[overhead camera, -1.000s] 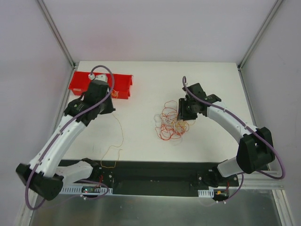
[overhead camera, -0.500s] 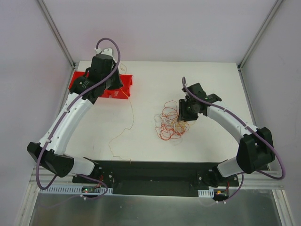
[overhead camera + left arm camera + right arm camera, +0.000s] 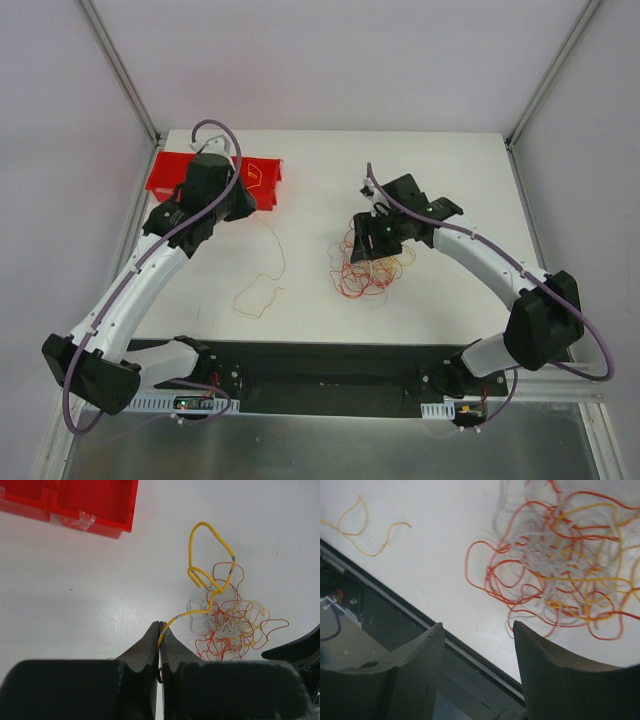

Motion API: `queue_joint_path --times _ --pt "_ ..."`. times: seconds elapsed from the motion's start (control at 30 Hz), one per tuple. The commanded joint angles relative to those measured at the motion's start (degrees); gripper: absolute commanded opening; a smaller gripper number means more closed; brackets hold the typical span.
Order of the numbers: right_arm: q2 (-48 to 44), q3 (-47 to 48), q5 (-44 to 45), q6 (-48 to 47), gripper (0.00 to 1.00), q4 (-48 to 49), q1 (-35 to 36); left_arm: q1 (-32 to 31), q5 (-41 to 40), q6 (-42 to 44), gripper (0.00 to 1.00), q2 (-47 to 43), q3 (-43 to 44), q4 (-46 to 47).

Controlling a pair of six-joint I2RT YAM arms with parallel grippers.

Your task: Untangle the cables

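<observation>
The cables (image 3: 367, 262) lie as a loose tangle of red, orange, yellow and white wires at mid-table. One yellow wire (image 3: 258, 293) is drawn out to the left and curls on the table. My left gripper (image 3: 245, 208) is beside the red bin and shut on that wire's end. In the left wrist view the jaws (image 3: 161, 625) pinch the yellow wire (image 3: 210, 555), which loops upward, with the tangle (image 3: 232, 627) behind it. My right gripper (image 3: 368, 240) hovers over the tangle's upper left, open and empty. Its jaws (image 3: 475, 630) stand wide apart, and the tangle (image 3: 565, 570) is beyond them.
A red bin (image 3: 170, 178) with compartments sits at the table's back left, and it also shows in the left wrist view (image 3: 95, 500). A black base strip (image 3: 330, 365) runs along the table's near edge. The drawn-out yellow wire (image 3: 365, 530) shows in the right wrist view.
My left gripper rose toward the bin, then came back a little, and the trailing yellow wire slid up the table and curled. My right gripper shifted left over the tangle.
</observation>
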Motion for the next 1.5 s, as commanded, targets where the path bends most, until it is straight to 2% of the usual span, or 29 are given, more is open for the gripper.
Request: queue_joint_path --times 0.0,0.1,0.2,0.27,0.4,0.5,0.6,0.9,0.93,0.97,1.13,1.23,1.33,1.47 --pt "-0.3 1.3 -10.3 -4.2 0.61 7.2 6.2 0.6 2.5 -10.2 0.00 -1.0 -8.8 4.6" --pt "1.0 -2.6 -11.0 1.0 0.63 17.6 10.0 0.6 2.2 -14.9 0.00 -1.3 -15.2 7.8" --pt "2.7 -9.9 -13.2 13.8 0.63 34.2 12.1 0.7 1.1 -20.4 0.00 -1.6 -22.0 11.3" --pt "4.4 -11.2 -11.3 14.2 0.64 38.4 14.6 0.6 1.2 -23.1 0.00 -1.5 -24.6 12.3" --pt "7.7 -9.2 -6.5 9.3 0.65 38.9 16.8 0.7 1.6 -25.6 0.00 -2.2 -26.8 12.3" --pt "9.3 -6.8 -10.1 8.5 0.65 40.2 17.0 0.7 2.6 -26.3 0.00 -2.6 -26.5 12.2" --pt "9.7 -8.0 -12.3 9.8 0.65 43.7 18.4 0.7 3.4 -26.3 0.00 -2.1 -24.9 12.3" --pt "17.7 -2.7 -4.3 16.4 0.62 45.5 20.9 0.7 6.7 -29.9 0.00 -2.0 -20.1 12.7" --pt "18.0 -2.2 -3.6 16.6 0.59 45.5 20.9 0.7 7.1 -30.0 0.00 -1.9 -19.4 12.8" --pt "18.0 -1.7 -2.3 16.4 0.51 45.2 20.7 0.7 7.3 -29.7 0.00 -1.9 -18.8 12.7" --pt "16.2 -1.4 4.8 17.9 0.01 41.0 17.3 0.7 5.3 -27.3 0.00 -6.3 -18.8 12.7" --pt "16.1 -1.7 9.2 19.7 0.00 42.2 16.0 0.7 3.3 -27.6 0.00 -11.1 -23.1 12.7" --pt "16.5 -0.7 13.6 20.8 0.00 43.4 15.2 0.7 4.8 -29.8 0.00 -15.3 -29.2 12.6" --pt "17.6 3.9 13.6 18.3 0.00 42.9 13.9 0.7 5.0 -36.7 0.00 -18.5 -37.2 12.5"
